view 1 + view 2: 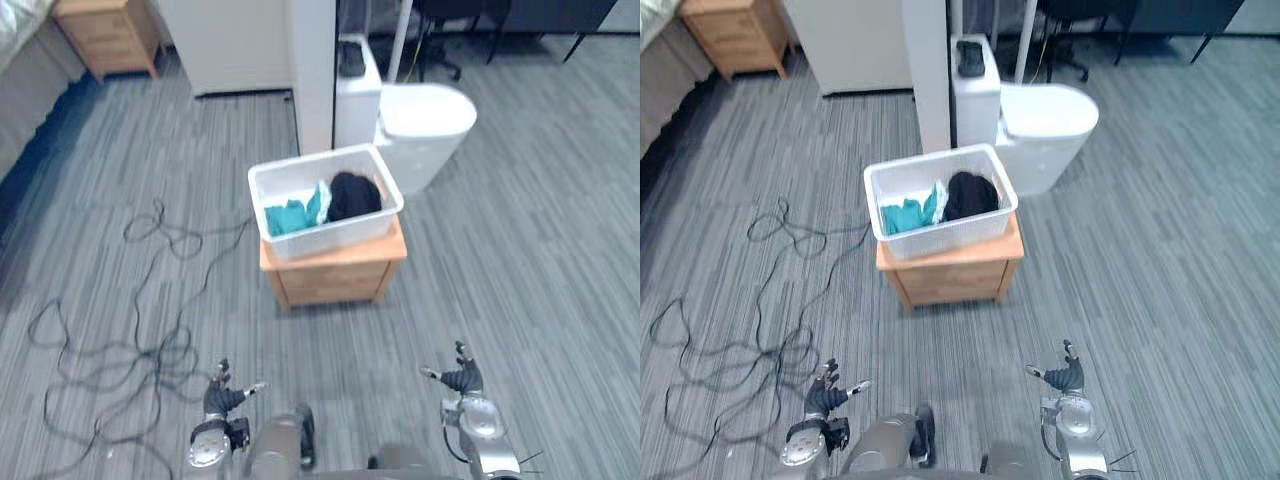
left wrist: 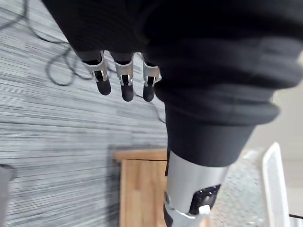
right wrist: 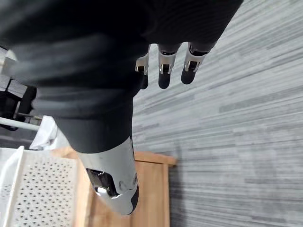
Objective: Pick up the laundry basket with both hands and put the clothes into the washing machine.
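Across the grey striped carpet (image 1: 520,260) that covers the whole room, a white boxy unit (image 1: 235,45) stands at the far side with a white wall panel (image 1: 312,75) beside it, and a white toilet (image 1: 428,120) sits just to the right of that panel. A wooden bedside cabinet (image 1: 108,35) stands in the far left corner. Nearer, in the middle of the floor, a low wooden stand (image 1: 335,275) carries the laundry basket (image 1: 330,235), a white rectangular tub that sits squarely on the stand's top and is turned a little askew to the room. Its walls are perforated with small holes, as the right wrist view shows. Inside the basket lie the clothes: a black garment (image 1: 354,194) heaped toward the right end and a teal garment (image 1: 287,216) crumpled next to it toward the left, the two touching. A small dark object (image 1: 351,58) rests on the toilet's tank. Both hands hang low and well short of the stand, apart from the basket. The left hand (image 1: 222,400) is at the lower left, its fingers (image 2: 123,80) straight and spread with nothing in them. The right hand (image 1: 463,381) is at the lower right, its fingers (image 3: 163,71) likewise extended and empty, thumb held out to the side.
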Controlling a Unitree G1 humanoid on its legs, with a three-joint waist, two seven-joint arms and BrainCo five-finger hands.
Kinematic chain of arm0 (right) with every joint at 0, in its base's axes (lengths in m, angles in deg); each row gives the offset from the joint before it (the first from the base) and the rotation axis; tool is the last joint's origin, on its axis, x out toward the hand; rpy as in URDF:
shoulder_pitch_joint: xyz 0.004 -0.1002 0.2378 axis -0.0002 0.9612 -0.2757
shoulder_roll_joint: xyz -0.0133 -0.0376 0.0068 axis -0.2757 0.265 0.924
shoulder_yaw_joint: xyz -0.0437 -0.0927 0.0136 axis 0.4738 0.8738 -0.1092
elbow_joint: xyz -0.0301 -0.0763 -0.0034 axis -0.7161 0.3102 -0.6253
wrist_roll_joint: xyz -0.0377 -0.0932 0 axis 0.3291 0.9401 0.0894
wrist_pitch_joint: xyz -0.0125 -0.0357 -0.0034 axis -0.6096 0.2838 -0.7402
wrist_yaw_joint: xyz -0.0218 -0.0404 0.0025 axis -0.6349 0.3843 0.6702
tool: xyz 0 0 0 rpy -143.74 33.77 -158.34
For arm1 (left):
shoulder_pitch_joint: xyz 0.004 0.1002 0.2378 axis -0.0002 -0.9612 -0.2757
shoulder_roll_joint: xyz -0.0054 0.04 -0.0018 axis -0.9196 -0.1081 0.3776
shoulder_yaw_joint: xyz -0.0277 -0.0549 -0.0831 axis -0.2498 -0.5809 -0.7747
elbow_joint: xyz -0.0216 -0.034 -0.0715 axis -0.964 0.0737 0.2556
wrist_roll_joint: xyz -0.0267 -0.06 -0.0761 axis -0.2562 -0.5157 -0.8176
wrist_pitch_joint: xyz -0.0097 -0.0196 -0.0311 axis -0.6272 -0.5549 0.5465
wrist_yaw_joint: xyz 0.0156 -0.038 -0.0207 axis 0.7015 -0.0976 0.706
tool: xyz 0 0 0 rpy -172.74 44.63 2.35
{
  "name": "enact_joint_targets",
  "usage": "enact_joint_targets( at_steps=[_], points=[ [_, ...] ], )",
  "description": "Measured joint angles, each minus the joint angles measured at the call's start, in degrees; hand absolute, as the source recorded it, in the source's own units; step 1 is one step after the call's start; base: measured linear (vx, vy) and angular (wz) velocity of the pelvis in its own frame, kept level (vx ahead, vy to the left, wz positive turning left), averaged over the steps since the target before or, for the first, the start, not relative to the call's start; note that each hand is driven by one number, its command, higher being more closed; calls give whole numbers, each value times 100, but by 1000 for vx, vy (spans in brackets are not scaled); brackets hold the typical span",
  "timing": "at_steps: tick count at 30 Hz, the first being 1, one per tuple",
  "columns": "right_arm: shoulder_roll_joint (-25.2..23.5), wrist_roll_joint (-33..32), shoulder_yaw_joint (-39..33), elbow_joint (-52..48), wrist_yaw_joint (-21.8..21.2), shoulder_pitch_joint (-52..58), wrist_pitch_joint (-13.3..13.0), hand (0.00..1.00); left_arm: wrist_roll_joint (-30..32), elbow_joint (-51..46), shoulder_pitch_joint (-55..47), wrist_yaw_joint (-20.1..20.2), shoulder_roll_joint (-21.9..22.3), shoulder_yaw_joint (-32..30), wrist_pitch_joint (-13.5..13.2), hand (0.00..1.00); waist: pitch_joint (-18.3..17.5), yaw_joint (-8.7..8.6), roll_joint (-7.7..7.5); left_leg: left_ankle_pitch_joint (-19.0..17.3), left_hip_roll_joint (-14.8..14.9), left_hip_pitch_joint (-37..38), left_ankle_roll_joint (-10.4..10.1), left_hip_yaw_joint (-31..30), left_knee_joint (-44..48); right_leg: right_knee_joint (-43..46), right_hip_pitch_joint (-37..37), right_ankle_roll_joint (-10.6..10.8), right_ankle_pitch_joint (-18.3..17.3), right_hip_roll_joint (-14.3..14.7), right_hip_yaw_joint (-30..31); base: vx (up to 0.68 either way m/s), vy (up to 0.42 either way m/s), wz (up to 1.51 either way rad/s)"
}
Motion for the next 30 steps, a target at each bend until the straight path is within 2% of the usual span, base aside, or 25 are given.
enact_joint_targets(
  at_steps=[1,3,4,5,7,8,9,10,11,13,14,16,17,18,19,21,22,26,30],
  points=[
    [-5,0,0,0,0,0,1,0,-2,6,14,-3,-10,-22,2,0,-1,-2,-7,-53,28,77,-49,-5,-36,-315,-127,2,1,2,-72,419,-81,13],
    [6,-2,-22,101,0,-6,-4,0,-16,98,60,-10,-66,-130,5,0,2,-7,-80,-130,83,303,-134,-76,-127,-1769,-271,79,141,112,-217,420,-134,20],
    [7,-6,-25,211,2,30,5,0,-16,184,45,-9,-105,-170,6,0,-53,-55,-188,-177,14,393,-220,-182,-190,-3044,-165,-46,907,208,-83,519,-178,51],
    [103,-9,-85,331,2,42,14,0,-14,362,86,-4,3,-192,24,0,-90,-94,-47,-289,148,523,-414,-444,-198,-3068,14,-336,1207,316,-162,435,-146,44],
    [104,-25,-137,316,3,97,32,0,-7,366,46,8,67,-256,23,0,-129,-74,72,-212,341,402,-545,-458,139,-3064,61,-417,931,396,-273,345,-150,28],
    [104,-67,-141,215,2,115,35,0,1,370,71,17,103,-264,27,0,-82,-110,148,-168,436,183,-622,-455,689,-3085,206,-472,825,415,-387,484,-249,44],
    [97,-121,-115,99,5,211,38,0,3,333,58,22,180,-275,25,0,-41,-85,222,108,640,-195,-820,-433,1784,-3230,527,-569,736,506,-473,383,-202,36],
    [81,-129,-90,73,5,235,38,0,3,313,44,21,205,-284,25,0,-27,-55,226,141,796,-409,-819,-433,2279,-3312,715,-608,706,541,-474,358,-156,4],
    [12,-142,-89,-40,11,249,35,0,3,271,-69,25,234,-299,25,0,-15,51,206,93,988,-632,-765,-298,2842,-3473,1056,-650,680,594,-455,342,-122,-25],
    [-14,-169,-113,-251,17,250,3,0,0,197,-116,31,275,-298,26,0,-14,94,150,47,1085,-927,-684,-202,2806,-3714,1322,-659,675,588,-429,318,-89,-23],
    [-9,-176,-157,-353,27,214,-9,0,-2,125,-169,31,289,-299,25,0,-21,116,134,22,1083,-1100,-639,-190,2375,-3866,1440,-658,674,585,-416,233,-16,-17],
    [-3,-192,-199,-433,40,214,-3,0,-7,102,-163,31,289,-310,25,0,-63,187,197,27,1028,-1199,-642,-121,1487,-3966,1536,-645,670,562,-406,254,69,-10],
    [12,-219,-324,-465,45,251,0,0,-14,102,-158,29,294,-326,26,0,-65,200,170,125,881,-1178,-695,-139,812,-3948,1592,-534,608,486,-428,269,145,15],
    [19,-226,-444,-468,66,311,9,0,-16,100,-175,28,313,-326,25,0,-109,200,241,663,795,-1093,-664,-150,122,-3939,1673,-405,533,501,-469,221,148,16],
    [-6,-225,-510,-450,73,307,21,0,-16,119,-176,28,291,-338,26,0,-101,215,211,843,762,-1043,-742,-202,49,-3924,1724,-295,463,474,-440,216,156,17],
    [-68,-227,-510,-623,156,328,45,0,-16,120,-193,21,212,-475,36,0,-233,218,-15,858,465,-869,-725,-120,-195,-3976,1768,-136,408,191,-424,188,161,11],
    [-65,-226,-511,-690,161,313,41,0,-13,120,-184,20,187,-478,36,0,-249,213,-41,858,403,-840,-724,-106,-236,-4006,1794,-112,397,131,-422,158,154,10],
    [3,-209,-505,-755,163,-22,5,0,2,109,-152,17,-59,-480,22,0,-283,216,-32,889,192,-723,-650,-84,-473,-4372,1945,64,497,12,-373,87,87,1],
    [371,-204,-440,-289,165,-364,6,0,13,233,-108,-14,-259,-479,22,0,-294,211,20,1006,101,-625,-534,-94,-747,-4633,2027,94,625,67,-357,18,7,0]
  ],
)
